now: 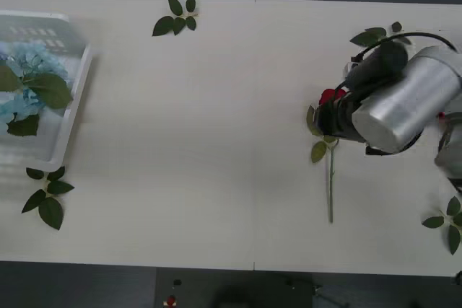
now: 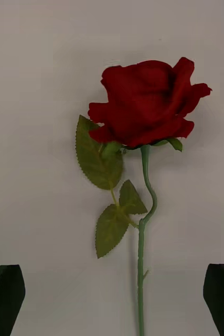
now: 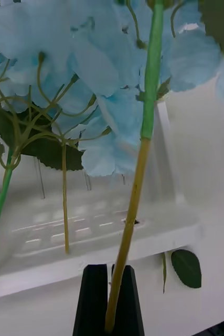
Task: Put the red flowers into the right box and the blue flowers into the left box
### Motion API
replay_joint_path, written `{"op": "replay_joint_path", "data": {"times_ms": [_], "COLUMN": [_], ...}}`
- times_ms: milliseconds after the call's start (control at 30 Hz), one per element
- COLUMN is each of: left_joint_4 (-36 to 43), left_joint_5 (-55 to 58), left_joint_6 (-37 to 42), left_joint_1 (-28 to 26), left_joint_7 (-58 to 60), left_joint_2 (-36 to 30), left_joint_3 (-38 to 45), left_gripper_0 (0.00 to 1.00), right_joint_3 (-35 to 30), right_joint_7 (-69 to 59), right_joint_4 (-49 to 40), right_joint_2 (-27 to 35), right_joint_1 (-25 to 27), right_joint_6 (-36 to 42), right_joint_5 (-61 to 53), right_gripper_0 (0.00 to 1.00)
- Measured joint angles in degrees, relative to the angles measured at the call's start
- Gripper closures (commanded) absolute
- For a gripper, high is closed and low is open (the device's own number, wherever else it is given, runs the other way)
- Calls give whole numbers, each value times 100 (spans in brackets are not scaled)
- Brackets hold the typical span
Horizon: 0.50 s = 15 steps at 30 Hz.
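Open right hand (image 2: 112, 299) hovers over red rose (image 2: 146, 102) on table (image 1: 216, 142).

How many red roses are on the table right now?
1: the red rose lies on the table under the open right hand, by the robot's right side.

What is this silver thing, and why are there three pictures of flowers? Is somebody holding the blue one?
The silver thing is a robot's arm. One camera looks down from above at the table. Two more cameras sit on the robot's wrists. The right gripper hovers open over a red rose that lies on the table; the black tips at that picture's corners are its fingers. The left gripper is pinching the stem of a blue flower over the white crate, where other blue flowers lie. Loose green leaves lie scattered around.
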<state>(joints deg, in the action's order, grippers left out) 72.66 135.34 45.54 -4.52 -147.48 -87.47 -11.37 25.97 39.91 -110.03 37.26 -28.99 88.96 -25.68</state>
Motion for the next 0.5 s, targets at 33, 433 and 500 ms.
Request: {"op": "replay_joint_path", "data": {"times_ms": [33,433,500], "left_joint_4": [8,90,112], "left_joint_5": [0,-5,5], "left_joint_6": [-41,-76,-75], "left_joint_1": [32,75,77], "left_joint_7": [0,0,0], "left_joint_2": [77,188,188], "left_joint_3": [0,0,0], "left_gripper_0": [88,59,59], "right_joint_3": [36,-9,-9], "right_joint_7": [0,16,26], "right_joint_4": [184,1709,1872], "right_joint_2": [-101,-819,-862], "right_joint_1": [0,0,0], "right_joint_6": [-35,-1349,-1442], "right_joint_5": [153,1084,1158], "right_gripper_0": [0,0,0]}}
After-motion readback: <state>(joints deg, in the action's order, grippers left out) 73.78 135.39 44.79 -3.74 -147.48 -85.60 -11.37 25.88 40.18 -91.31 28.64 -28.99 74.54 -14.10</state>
